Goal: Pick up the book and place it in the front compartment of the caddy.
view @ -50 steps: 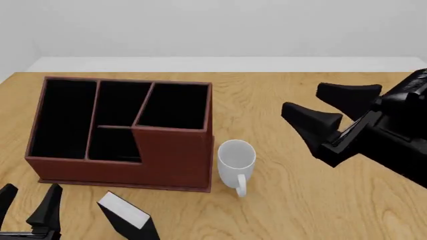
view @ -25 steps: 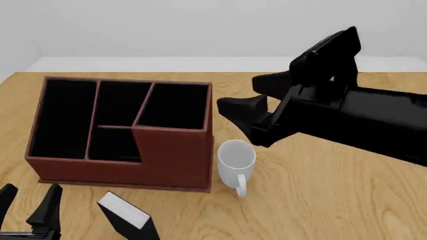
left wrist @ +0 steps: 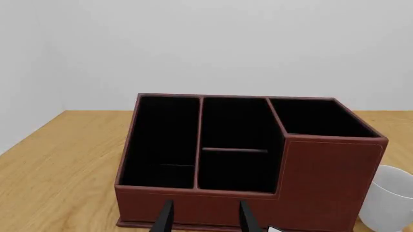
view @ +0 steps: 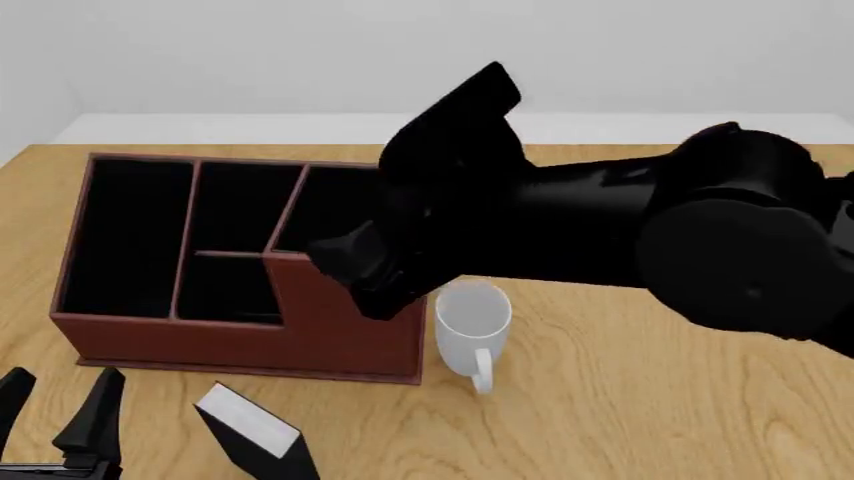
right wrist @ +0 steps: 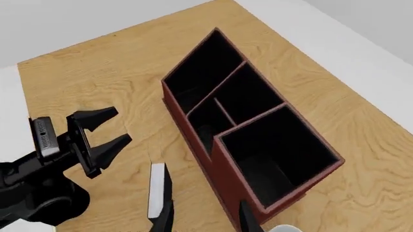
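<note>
Below, both empty claws gape: left claw (view: 60,412) beside the slim black book (view: 254,432), right claw (right wrist: 201,223) over the boxy reddish-brown caddy (view: 350,322).

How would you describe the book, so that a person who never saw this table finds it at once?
Find the large reddish-brown caddy on the wooden table. In front of it, toward the arms, stands the book: small, thin, black-covered with a white page edge, unlike the round white mug nearby.
</note>
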